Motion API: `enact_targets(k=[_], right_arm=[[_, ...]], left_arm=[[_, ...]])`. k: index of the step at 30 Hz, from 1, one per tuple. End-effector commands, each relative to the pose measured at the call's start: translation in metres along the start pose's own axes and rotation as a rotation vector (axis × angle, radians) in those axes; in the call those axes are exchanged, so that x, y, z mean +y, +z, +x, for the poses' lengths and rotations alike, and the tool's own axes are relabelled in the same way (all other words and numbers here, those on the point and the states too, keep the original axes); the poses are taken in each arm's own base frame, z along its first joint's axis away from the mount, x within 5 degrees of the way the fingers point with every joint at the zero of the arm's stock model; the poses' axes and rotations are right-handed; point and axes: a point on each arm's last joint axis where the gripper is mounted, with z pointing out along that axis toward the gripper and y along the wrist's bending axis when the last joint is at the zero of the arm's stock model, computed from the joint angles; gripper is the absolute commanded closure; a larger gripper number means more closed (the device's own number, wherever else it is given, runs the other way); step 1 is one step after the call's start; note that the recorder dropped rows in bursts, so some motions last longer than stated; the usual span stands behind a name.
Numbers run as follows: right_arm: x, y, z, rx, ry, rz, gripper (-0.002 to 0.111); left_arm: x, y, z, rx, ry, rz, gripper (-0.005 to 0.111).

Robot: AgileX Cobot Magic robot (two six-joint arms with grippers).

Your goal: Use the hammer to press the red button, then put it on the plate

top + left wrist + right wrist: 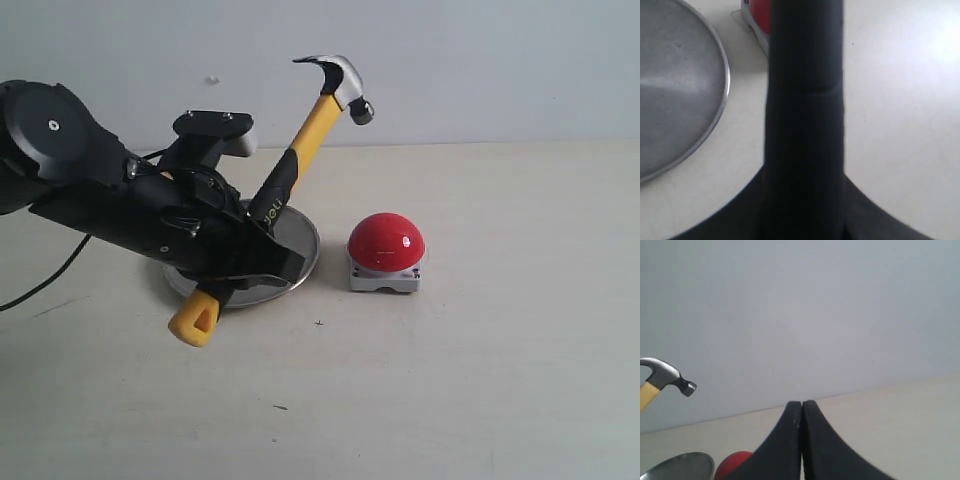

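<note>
1. You are looking at one hammer (308, 135), one red button (386, 242) and one plate (306, 246), all on or over a pale table (480, 380).
2. You are working with two grippers. Only the left gripper (252, 252) is showing in the exterior view.
3. Your left gripper is clamping the hammer by the black part of its handle, with the jaws closed tight on it. In the left wrist view the dark handle is running straight out from between the fingers.
4. The hammer is hanging in the air, tilted. Its single metal head is pointing up and to the right, well above the table, and its yellow looped end is sitting low in front of the plate.
5. The hammer head is staying well apart from the red button, higher than it and to its left.
6. The red button is resting on its grey-white base just to the right of the plate, not touching it.
7. The plate is lying flat, partly hidden behind your left arm.
8. Your right gripper (802, 412) is holding its two jaws pressed together, and it is facing a plain wall (840, 315).
</note>
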Motion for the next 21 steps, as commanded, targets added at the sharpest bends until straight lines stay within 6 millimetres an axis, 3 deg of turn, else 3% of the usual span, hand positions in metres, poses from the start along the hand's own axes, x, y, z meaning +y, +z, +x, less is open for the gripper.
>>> enact_targets(k=[1,8,15,21], right_arm=[[0.001,-0.002,0.001,-0.011,0.039,-0.008,0.108],[0.001,-0.002,0.001,-0.011,0.039,-0.008,0.108],[0.001,-0.002,0.001,-0.011,0.039,-0.008,0.108],[0.001,-0.002,0.001,-0.011,0.039,-0.006,0.108]], left_arm=[[-0.002,-0.008,-0.011,-0.091,-0.002,-0.019,0.107],[-0.004,-0.006,-0.015,-0.076,0.03,-0.004,0.107],[-0.013,0.002,-0.013,0.112,0.074,0.114,0.107],[0.004,0.002,-0.006,0.21,0.028,-0.115,0.107]])
